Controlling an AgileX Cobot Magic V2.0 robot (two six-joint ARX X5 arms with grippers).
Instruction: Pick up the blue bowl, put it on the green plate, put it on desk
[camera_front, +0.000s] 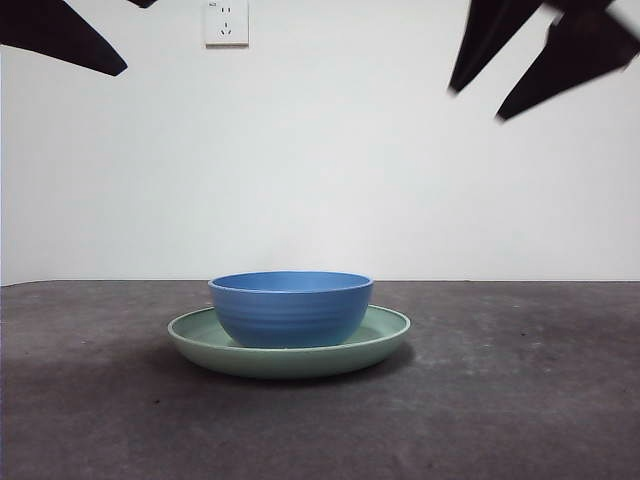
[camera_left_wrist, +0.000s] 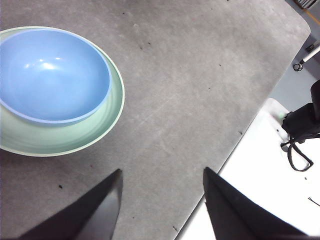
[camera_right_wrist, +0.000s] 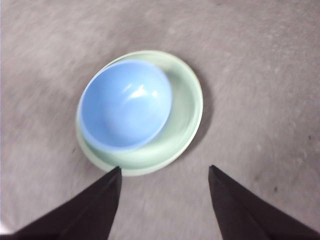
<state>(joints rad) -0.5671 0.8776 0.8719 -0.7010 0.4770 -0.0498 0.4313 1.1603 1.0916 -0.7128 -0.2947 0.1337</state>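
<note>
A: Bowl-on-plate stage done, by the look of it. Blue bowl sitting upright inside the green plate, off-centre toward one side of the rim, whole stack resting on the desk.

B: So what's left?

A: Hard to read from the task wording. Probably just drawing the right gripper back, the bowl staying on the plate on the desk. Nothing gripped anywhere.

B: And the right gripper?

A: High above the stack, looking down on it. Jaws partly open, empty. Bowl and plate lying ahead of the tips and a little to one side, well below, no contact at all. Picture soft with blur there, so exact alignment hard to call.

B: Left gripper?

A: Also raised, jaws apart and empty, hanging over bare desk near its edge. Stack well off to the side of those jaws, not between them.

B: Front camera?

A: Only dark tips at both top corners, far above the bowl. Bowl rim free all round, open for a pinch from above.
</note>
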